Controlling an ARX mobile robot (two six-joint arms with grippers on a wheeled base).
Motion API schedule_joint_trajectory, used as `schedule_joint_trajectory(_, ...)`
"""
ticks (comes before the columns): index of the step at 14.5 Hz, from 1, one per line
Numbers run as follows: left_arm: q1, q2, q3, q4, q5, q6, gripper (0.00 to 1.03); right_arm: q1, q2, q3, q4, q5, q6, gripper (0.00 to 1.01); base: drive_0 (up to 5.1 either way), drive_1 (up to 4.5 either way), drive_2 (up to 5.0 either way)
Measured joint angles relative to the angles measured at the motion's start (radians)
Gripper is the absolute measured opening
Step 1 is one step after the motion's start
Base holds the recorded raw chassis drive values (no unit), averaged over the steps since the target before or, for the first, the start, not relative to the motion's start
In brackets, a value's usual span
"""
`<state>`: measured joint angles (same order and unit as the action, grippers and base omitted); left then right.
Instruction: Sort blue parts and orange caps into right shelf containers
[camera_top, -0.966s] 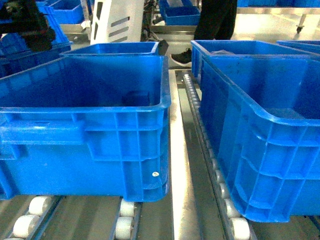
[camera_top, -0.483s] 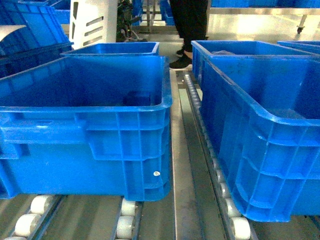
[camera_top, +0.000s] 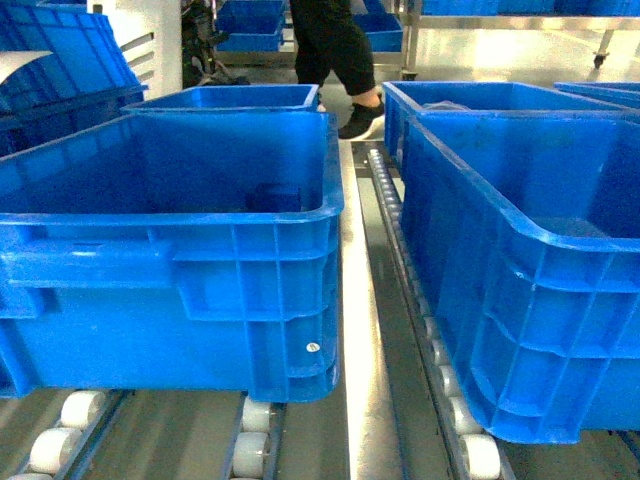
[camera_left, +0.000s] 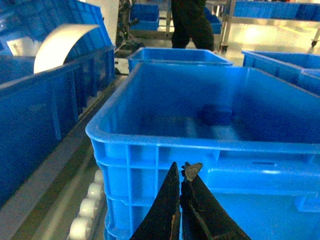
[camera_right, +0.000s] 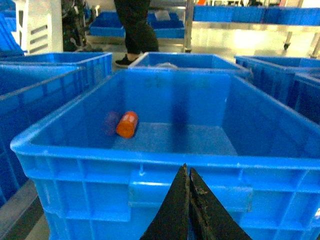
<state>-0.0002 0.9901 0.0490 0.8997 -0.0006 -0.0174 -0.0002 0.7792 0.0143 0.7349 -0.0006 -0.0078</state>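
Note:
Two big blue shelf containers stand side by side on the steel roller shelf (camera_top: 365, 330): the left container (camera_top: 200, 290) and the right container (camera_top: 530, 300). A blue part (camera_left: 216, 114) lies on the floor of the left container, also visible as a dark blue part (camera_top: 272, 197) in the head view. An orange cap (camera_right: 127, 124) lies on its side in the right container (camera_right: 150, 180). My left gripper (camera_left: 182, 170) is shut with nothing in it, just in front of the left container's near wall. My right gripper (camera_right: 188, 172) is shut and empty before the right container's near wall. Neither gripper shows in the head view.
More blue crates (camera_top: 230, 97) stand behind both containers, and stacked crates (camera_top: 60, 70) rise at the left. A person in dark trousers (camera_top: 330, 50) walks in the aisle behind the shelf. White rollers (camera_top: 250, 450) line the rails under the containers.
The head view has stayed the same; the person behind has walked leftward across the aisle, and the dark object at the top left is gone. The containers stay put.

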Motion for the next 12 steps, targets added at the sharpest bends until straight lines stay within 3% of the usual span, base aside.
schedule_joint_trajectory(12,0.000,-0.605,-0.034,-0.518,0.000,0.000,0.02,0.000,-0.502,-0.002,-0.455,0.000,0.000,0.02,0.0,0.00,0.0)
